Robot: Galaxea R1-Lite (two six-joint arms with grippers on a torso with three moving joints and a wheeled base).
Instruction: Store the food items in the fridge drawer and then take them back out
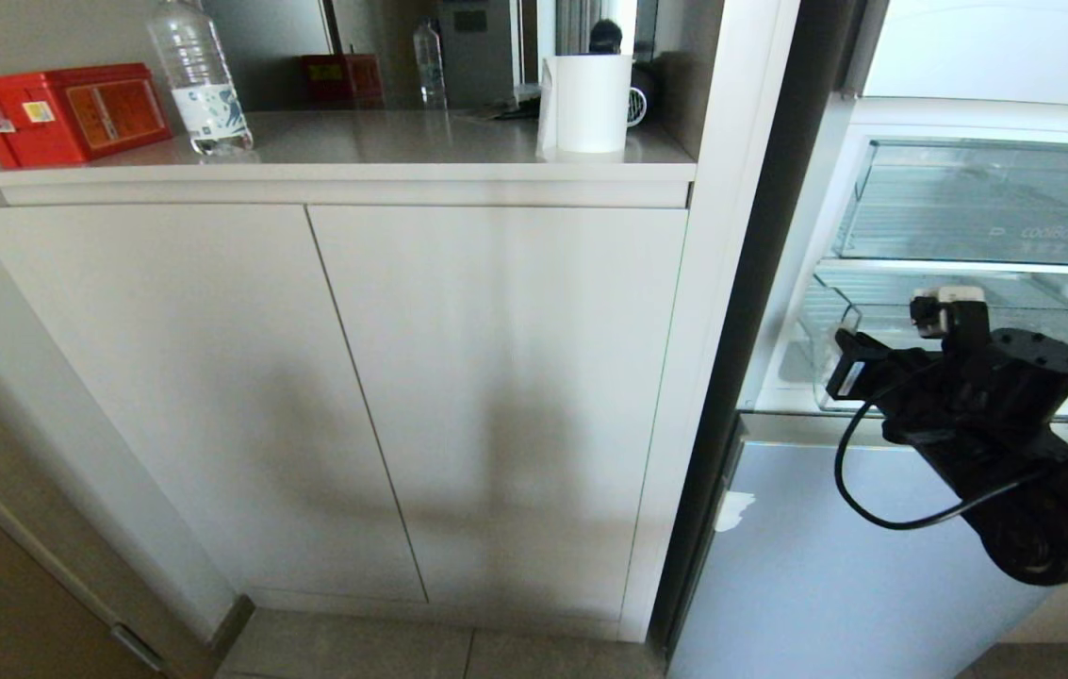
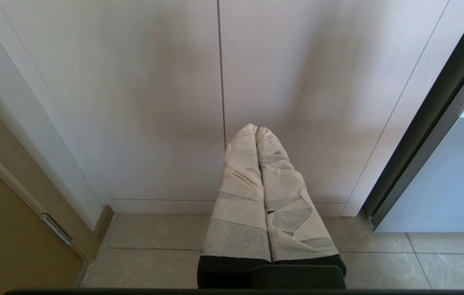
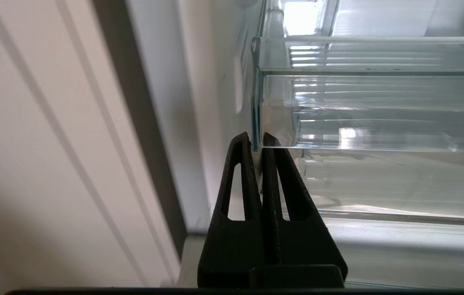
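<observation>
The fridge drawer (image 3: 379,106) is a wide, shallow tray of clear, glossy plastic with a ribbed floor and a stepped front lip. It sits low in the open fridge (image 1: 995,57), under another clear drawer (image 1: 986,203) that carries faint lettering. Its long axis runs across the fridge, side to side, with the front lip facing out toward the robot.

The right gripper (image 3: 257,141) is at the drawer's corner nearest the white cabinet (image 1: 496,377). Its two black, triangular fingers (image 3: 238,172), each with a hollow cut-out, are nearly closed. The tips sit right at the drawer's side wall and pinch its edge.

The left gripper (image 2: 255,131) hangs low before the smooth cabinet doors, over pale floor tiles (image 2: 154,254). Its fingers are wrapped in rough off-white tape and lie closed against each other, holding nothing.

On the counter (image 1: 383,141) stand a red box (image 1: 62,113), a clear ribbed bottle (image 1: 199,80) and a white paper roll.
</observation>
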